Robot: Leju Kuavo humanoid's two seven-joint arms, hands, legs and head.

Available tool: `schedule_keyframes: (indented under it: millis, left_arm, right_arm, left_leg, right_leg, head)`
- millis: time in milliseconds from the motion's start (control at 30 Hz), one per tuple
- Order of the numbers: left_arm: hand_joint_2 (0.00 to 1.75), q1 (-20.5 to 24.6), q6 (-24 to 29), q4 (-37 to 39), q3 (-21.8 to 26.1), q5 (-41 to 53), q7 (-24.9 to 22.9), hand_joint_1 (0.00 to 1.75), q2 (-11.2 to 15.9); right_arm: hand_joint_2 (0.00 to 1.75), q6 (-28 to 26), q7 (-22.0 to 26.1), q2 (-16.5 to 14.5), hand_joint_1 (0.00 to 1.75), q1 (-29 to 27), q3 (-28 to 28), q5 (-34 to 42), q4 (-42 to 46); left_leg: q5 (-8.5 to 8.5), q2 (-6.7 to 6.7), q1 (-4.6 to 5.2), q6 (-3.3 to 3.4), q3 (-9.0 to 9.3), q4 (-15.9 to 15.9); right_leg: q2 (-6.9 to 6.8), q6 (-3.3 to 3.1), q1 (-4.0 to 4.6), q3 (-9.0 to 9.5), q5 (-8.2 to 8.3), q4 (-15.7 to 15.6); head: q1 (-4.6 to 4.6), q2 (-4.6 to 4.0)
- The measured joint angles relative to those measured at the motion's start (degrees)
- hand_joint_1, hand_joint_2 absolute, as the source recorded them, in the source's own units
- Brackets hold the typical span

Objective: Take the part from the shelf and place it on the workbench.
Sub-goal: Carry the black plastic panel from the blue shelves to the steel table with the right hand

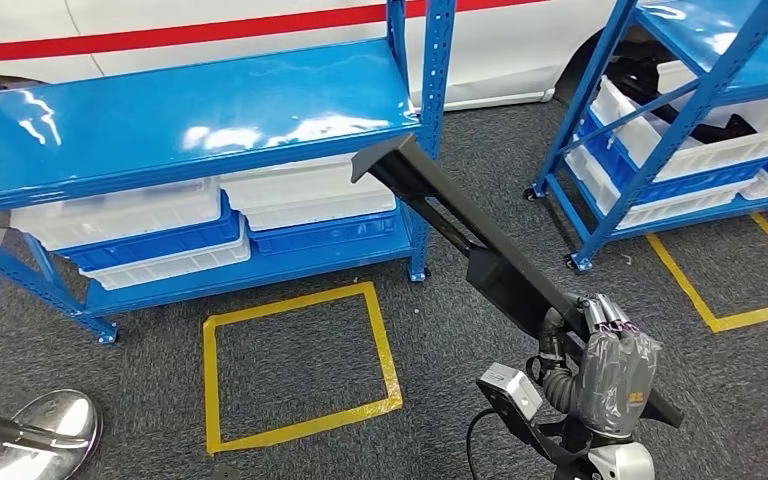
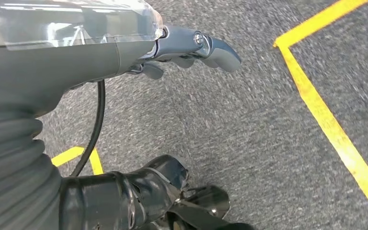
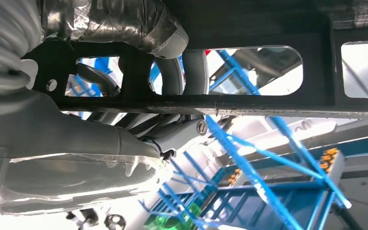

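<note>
Beside the blue metal shelf (image 1: 190, 115), the right hand (image 1: 615, 365) grips a long black slotted metal part (image 1: 460, 225); the left hand (image 2: 191, 48) hangs over grey carpet (image 2: 249, 120), fingers open, holding nothing.

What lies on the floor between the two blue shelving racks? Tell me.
In the head view, bare dark grey carpet separates the left blue metal rack from the right blue metal rack; the long black metal part, held by the right hand, reaches across its foreground.

Bright, even overhead light puts white glare patches on the glossy blue shelf (image 1: 190, 115). The head view is sharp. The grey carpet (image 2: 249, 124) smears with motion blur in the left wrist view; the right wrist view is backlit and washed out.
</note>
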State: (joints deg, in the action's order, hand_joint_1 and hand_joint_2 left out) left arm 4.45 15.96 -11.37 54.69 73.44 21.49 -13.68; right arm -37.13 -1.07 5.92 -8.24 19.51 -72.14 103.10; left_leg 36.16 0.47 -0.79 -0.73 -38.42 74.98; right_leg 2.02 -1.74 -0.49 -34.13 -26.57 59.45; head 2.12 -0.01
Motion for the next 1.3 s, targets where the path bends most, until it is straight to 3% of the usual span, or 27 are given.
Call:
schedule_keyframes:
  millis: [33, 67, 133, 167, 200, 267, 467, 600, 633, 667, 733, 800, 900, 967, 1033, 1100, 1133, 1167, 1233, 1300]
  left_arm:
    - [1.75, -0.01, 0.00, 0.00, 0.00, 0.00, 0.00, 0.00, 0.00]
    - [1.75, 0.00, 0.00, 0.00, 0.00, 0.00, 0.00, 0.00, 0.01]
    - [1.75, 0.00, 0.01, 0.00, 0.03, 0.00, 0.00, 0.00, 0.09]
    - [1.75, 0.01, 0.01, 0.00, 0.05, 0.00, 0.01, 0.00, 0.13]
    - [1.75, 0.05, 0.01, 0.00, 0.07, 0.00, 0.01, 0.00, 0.17]
    - [1.75, 0.17, 0.02, 0.00, 0.09, 0.00, 0.03, 0.00, 0.17]
    - [1.75, 0.19, 0.02, 0.00, 0.09, 0.00, 0.02, 0.00, 0.14]
    - [1.75, 0.03, 0.07, 0.00, 0.15, -0.01, 0.02, 0.00, 0.10]
    - [1.75, 0.02, 0.07, 0.00, 0.16, -0.01, 0.02, 0.00, 0.10]
    - [1.75, 0.03, 0.07, 0.00, 0.17, -0.01, 0.02, 0.00, 0.09]
    - [1.75, 0.11, 0.07, 0.00, 0.17, -0.01, 0.03, 0.00, 0.07]
    - [1.75, 0.16, 0.07, 0.00, 0.19, -0.01, 0.03, 0.00, 0.06]
    - [1.75, 0.24, 0.14, 0.00, 0.21, 0.00, 0.02, 0.00, 0.06]
    - [1.75, 0.32, 0.20, 0.00, 0.22, -0.02, 0.03, 0.00, 0.05]
    - [1.75, 0.23, 0.34, 0.00, 0.23, -0.21, -0.01, 0.00, 0.05]
    - [1.75, 0.01, 0.61, 0.00, 0.39, -0.67, -0.15, 0.00, 0.06]
    - [1.75, -0.11, 0.76, 0.00, 0.56, -0.90, -0.24, 0.00, 0.05]
    - [1.75, -0.22, 0.87, 0.00, 0.75, -1.06, -0.29, 0.00, 0.05]
    - [1.75, -0.35, 1.00, 0.00, 1.06, -1.32, -0.28, 0.00, 0.04]
    - [1.75, -0.41, 1.06, 0.00, 1.33, -1.62, -0.16, 0.00, 0.09]
  right_arm:
    - [1.75, 0.00, 0.00, 0.00, 1.75, -0.05, -0.01, 0.02, 0.00]
    - [1.75, 0.00, 0.00, 0.00, 1.75, -0.08, -0.01, 0.03, 0.01]
    - [1.75, 0.00, 0.00, 0.00, 1.75, -0.05, -0.02, 0.03, 0.02]
    - [1.75, -0.01, 0.00, -0.01, 1.75, -0.03, -0.02, 0.03, 0.04]
    - [1.75, -0.02, 0.00, -0.02, 1.75, -0.04, -0.03, 0.04, 0.05]
    - [1.75, -0.04, 0.00, -0.04, 1.75, -0.12, -0.03, 0.05, 0.07]
    - [1.75, -0.05, 0.01, -0.04, 1.75, -0.25, -0.07, 0.06, 0.10]
    - [1.75, -0.07, 0.08, -0.07, 1.75, -0.20, -0.34, 0.27, 0.11]
    - [1.75, -0.08, 0.17, -0.07, 1.75, -0.26, -0.36, 0.50, 0.10]
    - [1.75, -0.09, 0.33, -0.07, 1.75, -0.30, -0.37, 0.84, 0.09]
    - [1.75, -0.14, 0.77, -0.07, 1.75, -0.31, -0.42, 1.72, 0.12]
    - [1.75, -0.38, 1.15, -0.07, 1.75, -0.38, -0.45, 2.45, 0.16]
    - [1.75, -1.11, 1.94, -0.07, 1.75, -0.88, -0.52, 3.34, 0.30]
    - [1.75, -1.65, 3.18, -0.21, 1.75, -1.33, -0.63, 4.26, 0.75]
    - [1.75, -2.03, 6.07, -0.84, 1.75, -1.87, -1.09, 6.27, 1.40]
    - [1.75, -2.14, 11.68, -2.50, 1.75, -3.73, -2.80, 9.95, 2.78]
    - [1.75, -2.14, 14.97, -3.78, 1.75, -5.21, -4.33, 12.08, 3.89]
    - [1.75, -2.14, 17.65, -5.13, 1.75, -6.67, -6.07, 13.83, 5.06]
    - [1.75, -2.20, 21.22, -7.50, 1.75, -8.84, -9.28, 16.37, 6.98]
    - [1.75, -2.45, 22.66, -9.19, 1.75, -10.13, -11.32, 17.54, 8.17]
  left_leg:
    - [-1.38, -0.11, 0.03, 0.24, 0.58, -1.24]
    - [-3.59, -0.57, 0.08, 0.59, 2.14, -4.63]
    - [-7.14, -3.09, 0.10, 1.47, 5.67, -12.54]
    - [-7.89, -4.19, 0.14, 1.71, 6.81, -15.11]
    - [-7.93, -4.85, 0.19, 1.83, 7.27, -16.23]
    - [-7.85, -4.45, 0.37, 1.75, 7.45, -16.59]
    - [-8.14, -3.63, 0.23, 1.91, 7.54, -17.01]
    - [-8.77, 1.12, -0.10, 2.66, 7.96, -18.28]
    - [-8.67, 1.88, -0.10, 2.62, 7.99, -18.23]
    - [-8.52, 2.61, -0.12, 2.51, 8.05, -18.13]
    - [-8.07, 3.80, -0.01, 2.03, 8.22, -17.80]
    - [-7.65, 4.77, 0.28, 1.40, 8.37, -17.47]
    - [-7.24, 5.83, 0.31, 0.57, 8.66, -17.38]
    - [-5.33, 3.83, 0.05, 0.11, 7.93, -15.23]
    - [-1.56, 0.97, -0.10, -0.09, 5.12, -8.79]
    - [1.09, 0.08, -0.12, -0.16, 1.82, -1.83]
    - [0.87, -0.03, -0.12, -0.12, 1.13, -0.65]
    - [-0.54, -0.16, -0.12, 0.01, 1.44, -1.71]
    - [-5.12, -1.85, -0.13, 0.54, 4.36, -8.86]
    - [-7.50, -4.81, -0.24, 0.96, 6.89, -15.01]
  right_leg:
    - [0.71, 0.00, 0.09, 0.04, 0.00, 0.06]
    - [1.45, 0.00, 0.17, 0.10, 0.00, 0.12]
    - [2.78, 0.11, 0.21, 0.08, 0.05, 0.28]
    - [3.37, 0.30, 0.13, -0.12, 0.14, 0.36]
    - [3.94, 0.59, -0.04, -0.38, 0.29, 0.37]
    - [4.81, 1.13, -0.32, -0.78, 0.59, 0.26]
    - [5.33, 1.60, -0.29, -0.84, 0.81, 0.07]
    - [-1.49, 3.12, -0.44, -7.47, -6.32, 14.22]
    - [-1.74, 3.25, -0.62, -7.30, -5.63, 14.10]
    - [-2.14, 3.31, -0.77, -6.00, -4.04, 11.81]
    - [-4.19, 3.13, -0.63, -1.95, -0.92, 4.45]
    - [-5.57, 2.58, -0.13, 0.00, -0.03, 0.43]
    - [-4.24, 1.65, 0.05, -0.18, -0.03, 0.04]
    - [-3.16, 0.87, -0.26, -0.08, 0.24, -0.33]
    - [-2.01, 0.32, -0.36, -0.05, 0.39, -0.47]
    - [-0.79, 0.12, -0.19, -0.05, 0.38, -0.40]
    - [-0.15, 0.08, -0.13, -0.02, 0.35, -0.34]
    - [0.54, 0.06, -0.08, 0.03, 0.31, -0.29]
    - [2.10, 0.12, -0.08, 0.10, 0.25, -0.12]
    - [3.61, 0.55, -0.11, -0.26, 0.26, 0.26]
  head:
    - [0.00, 0.00]
    - [0.00, 0.00]
    - [0.01, 0.00]
    - [0.00, 0.01]
    - [-0.01, 0.01]
    - [-0.04, 0.01]
    - [-0.03, 0.01]
    - [0.10, 0.01]
    - [0.10, 0.01]
    - [0.10, 0.01]
    - [0.10, 0.01]
    - [0.08, 0.01]
    - [0.08, 0.00]
    - [0.08, 0.00]
    - [0.05, -0.01]
    - [0.04, 0.00]
    - [0.04, 0.00]
    - [0.04, 0.01]
    - [0.04, 0.01]
    - [0.04, 0.00]
